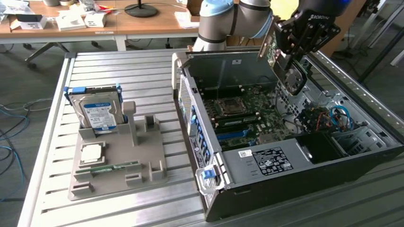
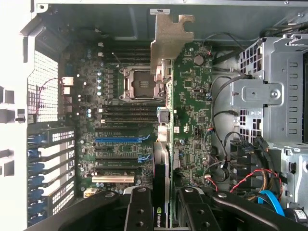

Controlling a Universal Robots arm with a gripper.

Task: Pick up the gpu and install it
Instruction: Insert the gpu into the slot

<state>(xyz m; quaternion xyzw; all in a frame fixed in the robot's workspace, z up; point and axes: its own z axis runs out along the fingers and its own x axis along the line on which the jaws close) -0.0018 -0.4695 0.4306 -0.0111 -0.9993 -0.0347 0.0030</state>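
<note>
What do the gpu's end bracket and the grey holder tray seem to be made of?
End bracket of the gpu: probably thin sheet metal, bare silvery finish, with stamped notches. The grey holder tray: likely matte plastic, judging by uniform dull colour and blocky moulded slots.

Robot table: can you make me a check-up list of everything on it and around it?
Surface: slatted metal table.
Job's things: gpu held over the open computer case.
Clutter: hard drive upright in a grey holder; memory stick lying there too.
Grippers: gripper shut on the gpu.
Cables: red and blue cables inside the case; floor cables, blue.
Surroundings: wooden desk with boxes.
</note>
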